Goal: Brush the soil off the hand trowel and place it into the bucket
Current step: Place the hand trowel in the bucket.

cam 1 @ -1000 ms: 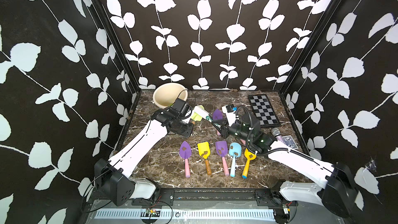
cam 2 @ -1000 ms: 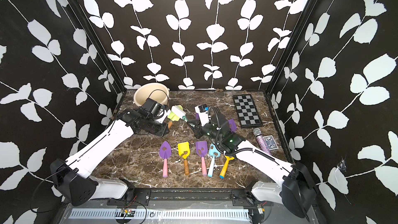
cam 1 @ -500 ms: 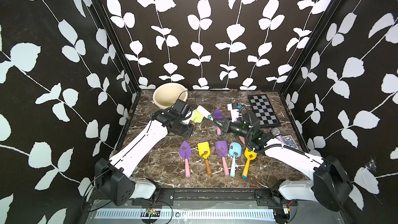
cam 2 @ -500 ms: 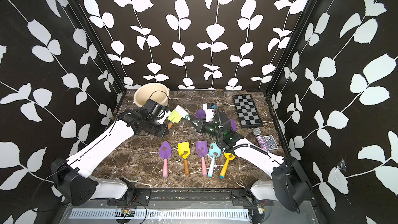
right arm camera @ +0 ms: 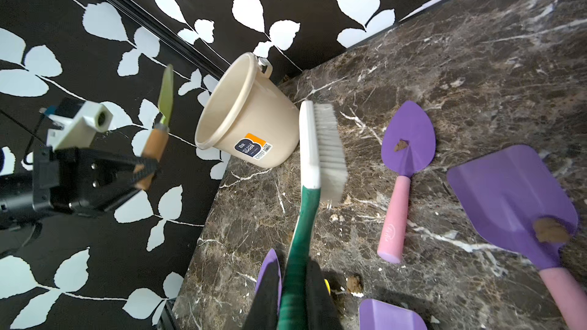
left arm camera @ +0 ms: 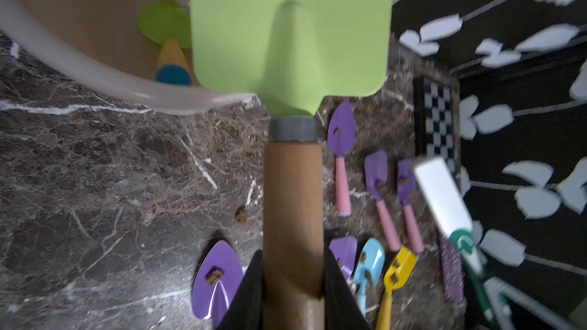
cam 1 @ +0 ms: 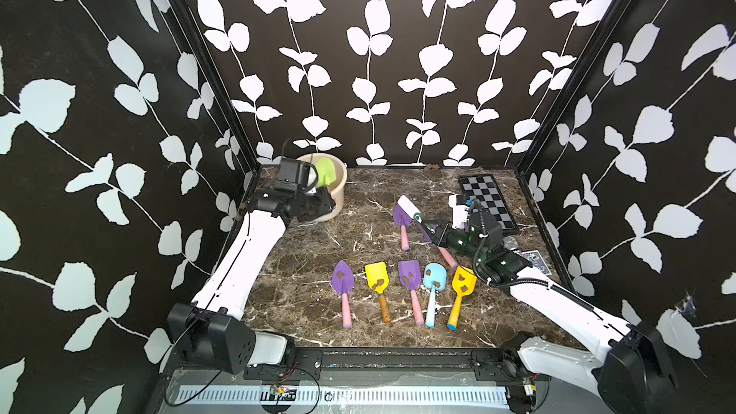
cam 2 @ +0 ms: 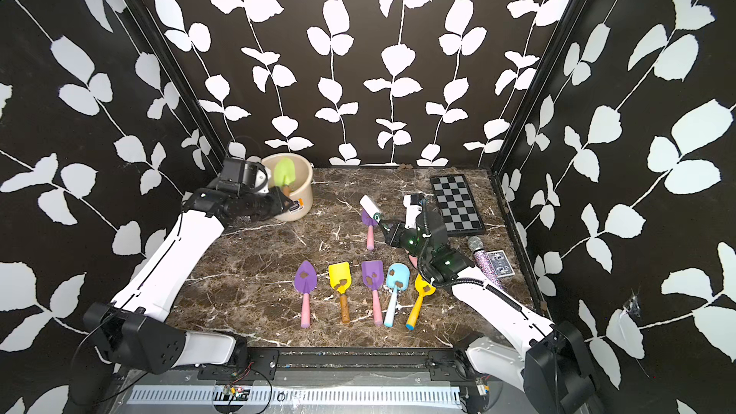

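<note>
trowel [cam 1: 325, 172]: green blade hangs over the bucket [cam 1: 339, 189] mouth, left of centre in both top views; no soil shows on the face seen.
left fingers [left arm camera: 249, 293]: clamped on its wooden handle.
right fingers [right arm camera: 319, 300]: clamped on the brush [right arm camera: 320, 141] handle, right of centre in both top views, well apart from the bucket.
soil [right arm camera: 551, 230]: clumps sit on other trowels on the counter [cam 1: 302, 256].
rim: release too near it could let the trowel topple out.
handle: carried low, it could knock the light bucket over.
hidden face: may carry soil in unbrushed.
</note>
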Available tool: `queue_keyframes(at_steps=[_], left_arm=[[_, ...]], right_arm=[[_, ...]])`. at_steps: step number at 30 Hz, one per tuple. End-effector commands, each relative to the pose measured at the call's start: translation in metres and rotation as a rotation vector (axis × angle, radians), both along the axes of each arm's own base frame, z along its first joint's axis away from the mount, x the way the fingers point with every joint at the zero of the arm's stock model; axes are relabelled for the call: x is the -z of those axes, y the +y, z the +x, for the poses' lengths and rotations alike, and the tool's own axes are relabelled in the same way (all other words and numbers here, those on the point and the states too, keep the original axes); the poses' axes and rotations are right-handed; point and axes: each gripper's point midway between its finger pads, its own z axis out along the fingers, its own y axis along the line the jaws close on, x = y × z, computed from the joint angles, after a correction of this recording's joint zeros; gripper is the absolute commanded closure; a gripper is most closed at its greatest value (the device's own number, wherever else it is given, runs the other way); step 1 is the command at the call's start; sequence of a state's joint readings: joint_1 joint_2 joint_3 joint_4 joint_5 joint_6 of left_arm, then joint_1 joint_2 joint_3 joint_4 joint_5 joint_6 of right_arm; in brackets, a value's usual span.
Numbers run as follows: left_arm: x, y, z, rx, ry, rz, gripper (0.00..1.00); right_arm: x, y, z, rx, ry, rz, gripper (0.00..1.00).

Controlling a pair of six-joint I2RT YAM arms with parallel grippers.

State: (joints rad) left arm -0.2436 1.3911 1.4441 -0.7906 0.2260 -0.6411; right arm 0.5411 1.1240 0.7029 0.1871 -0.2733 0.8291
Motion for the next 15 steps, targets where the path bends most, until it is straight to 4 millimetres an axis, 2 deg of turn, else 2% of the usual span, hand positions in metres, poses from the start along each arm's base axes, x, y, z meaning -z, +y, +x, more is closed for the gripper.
queue_keyframes(at_steps=[1, 3, 6, 11, 15], left_arm=[[-0.025, 0.001, 0.027, -0.152, 0.007, -0.148, 1.0], [-0.025, 0.005, 0.039, -0.183, 0.029, -0.154, 1.0], [-0.021, 0.0, 0.058, -0.204, 0.05, -0.2, 1.0], [-0.002, 0.005, 0.081, -0.312, 0.158, -0.288, 1.0], [0.009, 0.0, 0.094, -0.371, 0.214, -0.355, 1.0]], right_arm=[[0.005, 0.002, -0.003, -0.002, 0.022, 0.04, 1.0], [0.008, 0.003, -0.004, -0.006, 0.037, 0.049, 1.0], [0.011, 0.003, -0.005, -0.006, 0.05, 0.049, 1.0], [0.008, 0.002, -0.008, -0.01, 0.042, 0.043, 1.0], [0.006, -0.002, -0.009, -0.001, 0.03, 0.027, 1.0]])
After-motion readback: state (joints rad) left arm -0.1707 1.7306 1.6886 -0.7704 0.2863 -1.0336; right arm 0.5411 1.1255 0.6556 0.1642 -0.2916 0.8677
